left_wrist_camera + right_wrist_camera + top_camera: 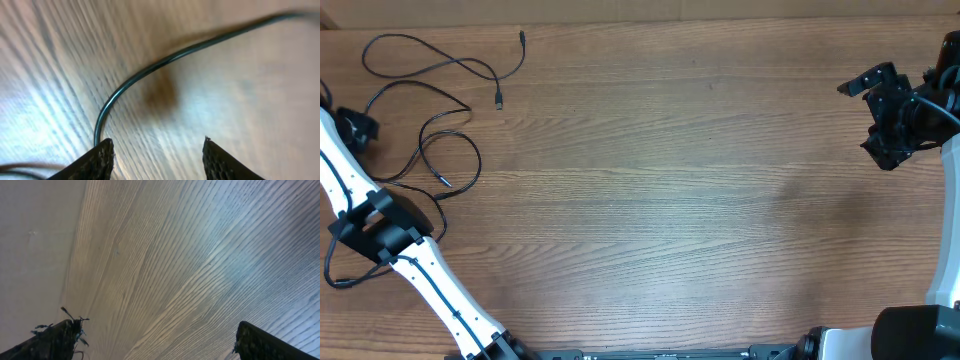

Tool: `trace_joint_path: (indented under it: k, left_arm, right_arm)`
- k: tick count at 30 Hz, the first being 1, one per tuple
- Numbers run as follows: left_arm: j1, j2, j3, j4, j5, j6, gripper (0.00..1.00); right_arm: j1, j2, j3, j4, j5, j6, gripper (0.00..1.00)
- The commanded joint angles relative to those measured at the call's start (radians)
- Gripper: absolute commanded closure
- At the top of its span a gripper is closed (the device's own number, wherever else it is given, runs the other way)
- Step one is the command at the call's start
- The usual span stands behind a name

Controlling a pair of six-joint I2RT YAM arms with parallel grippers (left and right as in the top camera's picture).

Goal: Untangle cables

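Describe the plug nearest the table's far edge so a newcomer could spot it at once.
Look at the table's far left corner, where thin black cables sprawl. One runs right to a small plug by the far edge. No other loose end lies as far back or right.

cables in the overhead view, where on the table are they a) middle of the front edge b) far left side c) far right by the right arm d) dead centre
b: the cables all loop over the far left part of the table, toward its back corner.
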Motion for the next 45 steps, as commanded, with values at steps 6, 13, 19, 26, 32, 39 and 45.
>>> trace_joint_path:
  k: [6,13,19,26,32,39,45]
  left_arm:
    - [-0.016,-0.212,0.055,-0.017,-0.002,-0.05,0.24]
    - [-0.042,-0.438,0.055,-0.171,0.073,-0.036,0.24]
    - [-0.097,-0.618,0.054,-0.17,0.256,0.085,0.0]
    - [-0.184,-0.852,-0.008,-0.17,0.437,0.266,0.0]
    - [-0.31,-1.087,-0.298,-0.17,0.415,0.314,0.0]
    - [-0.426,-1.413,-0.724,-0.169,0.274,0.313,0.0]
    - [-0.428,-1.697,-1.051,-0.161,0.233,0.321,0.01]
  right_arm:
    - [0.005,-0.005,0.001,0.009,-0.062,-0.158,0.0]
    - [0.005,-0.048,0.001,-0.05,-0.062,-0.223,0.0]
    - [0.005,-0.159,0.001,-0.128,-0.041,-0.271,0.0]
    - [0.005,-0.348,-0.022,-0.262,-0.032,-0.435,0.0]
    - [0.005,-0.517,-0.13,-0.252,-0.03,-0.476,0.0]
    - [0.005,-0.631,-0.206,-0.23,-0.03,-0.475,0.0]
    - [0.005,-0.629,-0.207,-0.272,-0.03,-0.481,0.0]
